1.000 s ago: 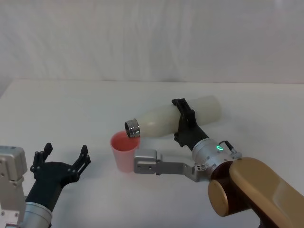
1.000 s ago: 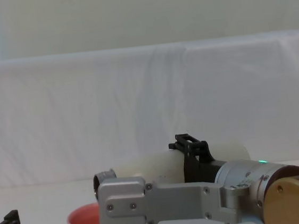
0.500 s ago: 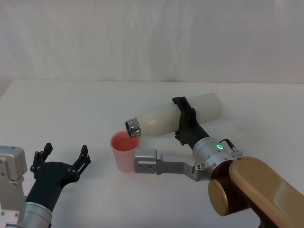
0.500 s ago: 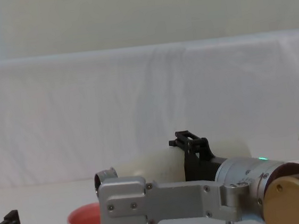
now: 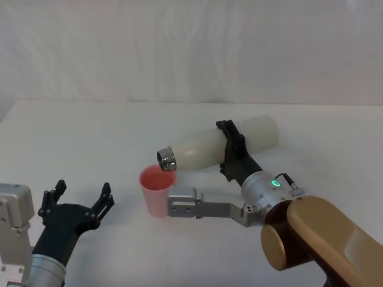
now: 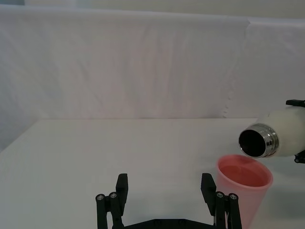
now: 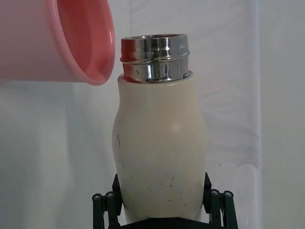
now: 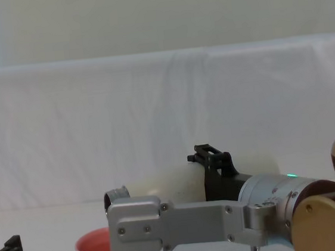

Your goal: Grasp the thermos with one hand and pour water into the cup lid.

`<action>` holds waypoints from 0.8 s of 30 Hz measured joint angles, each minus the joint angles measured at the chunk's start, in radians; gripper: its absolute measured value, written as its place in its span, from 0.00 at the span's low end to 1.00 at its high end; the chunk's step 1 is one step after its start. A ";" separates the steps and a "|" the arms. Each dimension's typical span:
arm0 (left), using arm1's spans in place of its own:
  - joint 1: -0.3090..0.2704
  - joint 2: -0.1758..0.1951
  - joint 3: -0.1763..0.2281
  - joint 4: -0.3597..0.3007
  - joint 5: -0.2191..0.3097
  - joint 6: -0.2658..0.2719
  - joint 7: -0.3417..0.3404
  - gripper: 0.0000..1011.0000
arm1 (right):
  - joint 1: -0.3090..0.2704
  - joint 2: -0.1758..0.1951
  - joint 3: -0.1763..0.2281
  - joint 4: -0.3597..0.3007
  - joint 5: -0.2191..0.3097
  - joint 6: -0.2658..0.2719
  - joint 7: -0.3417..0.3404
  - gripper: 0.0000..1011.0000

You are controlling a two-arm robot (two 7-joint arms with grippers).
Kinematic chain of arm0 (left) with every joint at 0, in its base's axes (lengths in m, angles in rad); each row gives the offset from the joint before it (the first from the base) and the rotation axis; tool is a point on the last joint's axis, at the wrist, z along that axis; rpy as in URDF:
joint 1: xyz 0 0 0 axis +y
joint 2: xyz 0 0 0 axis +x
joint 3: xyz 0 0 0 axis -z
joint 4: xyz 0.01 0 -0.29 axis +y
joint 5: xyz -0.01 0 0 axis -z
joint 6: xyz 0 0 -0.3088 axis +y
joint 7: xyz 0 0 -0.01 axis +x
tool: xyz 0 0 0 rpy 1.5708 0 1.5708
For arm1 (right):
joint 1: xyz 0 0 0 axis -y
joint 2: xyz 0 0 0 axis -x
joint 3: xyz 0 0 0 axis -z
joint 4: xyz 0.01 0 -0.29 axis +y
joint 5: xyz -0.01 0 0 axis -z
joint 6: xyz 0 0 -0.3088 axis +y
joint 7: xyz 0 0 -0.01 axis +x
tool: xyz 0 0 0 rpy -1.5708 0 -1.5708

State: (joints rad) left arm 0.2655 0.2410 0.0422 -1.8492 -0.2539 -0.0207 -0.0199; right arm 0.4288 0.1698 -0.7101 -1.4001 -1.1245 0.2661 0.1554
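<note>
Evidently your right gripper was clamped round the thermos at mid-body, bottle tipped nearly flat, neck at nine o'clock over the pink cup. Matte shell probably grips well; water shifts weight neckward. Left gripper sat spread open, idle.

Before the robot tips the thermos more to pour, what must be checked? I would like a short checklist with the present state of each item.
1. Right gripper clamps the thermos around its body: ok.
2. Steel neck is above the cup lid, near its rim: ok.
3. Cup lid stands upright on the table: ok.
4. Thermos mouth is uncapped: ok.
5. Water already in the cup lid or flowing: cannot tell.
6. Left gripper is open, low at the left, apart from the cup lid: ok.
</note>
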 joint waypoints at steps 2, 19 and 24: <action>0.000 0.000 0.000 0.000 0.000 0.000 0.000 0.99 | 0.001 -0.001 -0.001 0.001 -0.001 0.000 0.000 0.94; 0.000 0.000 0.000 0.000 0.000 0.000 0.000 0.99 | 0.009 -0.003 -0.008 0.009 -0.014 0.006 0.003 0.94; 0.000 0.000 0.000 0.000 0.000 0.000 0.000 0.99 | 0.011 -0.003 -0.010 0.009 -0.017 0.006 0.005 0.94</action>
State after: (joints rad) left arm 0.2655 0.2410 0.0421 -1.8492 -0.2538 -0.0207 -0.0199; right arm 0.4400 0.1668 -0.7197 -1.3908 -1.1413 0.2724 0.1599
